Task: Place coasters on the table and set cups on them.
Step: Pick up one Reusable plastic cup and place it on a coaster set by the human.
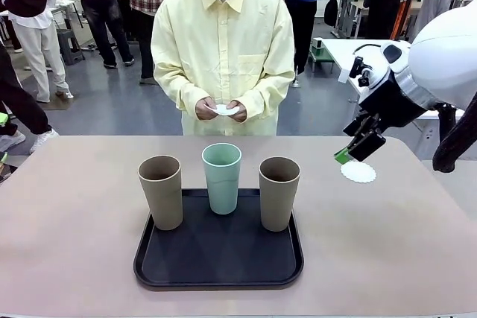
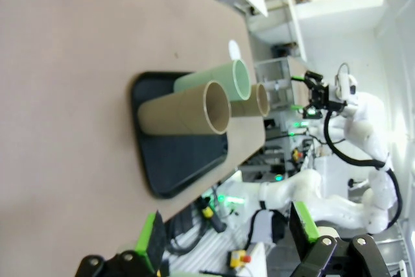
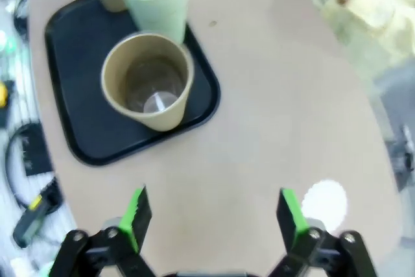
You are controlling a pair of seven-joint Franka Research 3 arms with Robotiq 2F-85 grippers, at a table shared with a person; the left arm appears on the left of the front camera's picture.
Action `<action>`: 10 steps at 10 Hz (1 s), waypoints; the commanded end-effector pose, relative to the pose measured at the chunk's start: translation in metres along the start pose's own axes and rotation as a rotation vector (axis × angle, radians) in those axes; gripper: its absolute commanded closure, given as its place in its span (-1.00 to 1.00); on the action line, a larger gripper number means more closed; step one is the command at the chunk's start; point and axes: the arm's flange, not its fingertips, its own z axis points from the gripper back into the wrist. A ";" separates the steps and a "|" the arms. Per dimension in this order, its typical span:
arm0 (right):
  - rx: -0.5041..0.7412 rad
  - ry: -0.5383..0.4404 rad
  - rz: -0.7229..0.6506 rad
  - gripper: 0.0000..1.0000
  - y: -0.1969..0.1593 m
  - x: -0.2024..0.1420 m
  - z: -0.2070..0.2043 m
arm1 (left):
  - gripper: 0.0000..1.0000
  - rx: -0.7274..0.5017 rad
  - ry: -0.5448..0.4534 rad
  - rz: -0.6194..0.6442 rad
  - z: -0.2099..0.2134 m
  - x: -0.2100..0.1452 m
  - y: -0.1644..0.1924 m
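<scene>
Three cups stand upright on the black tray [image 1: 216, 258] in the middle of the worktop [image 1: 74, 243]. The left brown cup [image 1: 162, 191] is at the tray's left side. The green cup [image 1: 222, 178] is at its back, in the middle. The right brown cup [image 1: 279, 193] is at its right side. One white coaster [image 1: 358, 173] lies flat on the worktop, to the right of the tray and a bit farther back. The right jaws hang well above that coaster, spread wide and holding nothing. The left jaws are spread wide too, with nothing in them. Beyond the tray, a person's hands [image 1: 205, 108] hold a second coaster [image 1: 226, 110].
</scene>
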 end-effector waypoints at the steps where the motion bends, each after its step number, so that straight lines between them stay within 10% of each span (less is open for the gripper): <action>1: 0.120 -0.110 0.282 -1.00 -0.001 -0.021 0.000 | -1.00 -0.017 -0.005 -0.011 0.000 0.000 0.000; 4: 0.184 -0.345 0.385 -1.00 -0.010 -0.046 -0.036 | -1.00 -0.017 -0.005 -0.011 0.000 0.000 0.000; 6: 0.215 -0.498 0.211 -1.00 -0.021 -0.065 -0.059 | -1.00 -0.017 -0.005 -0.011 0.000 0.000 0.000; 10: 0.262 -0.577 0.154 -1.00 -0.007 -0.092 -0.093 | -1.00 -0.017 -0.005 -0.011 0.000 0.000 0.000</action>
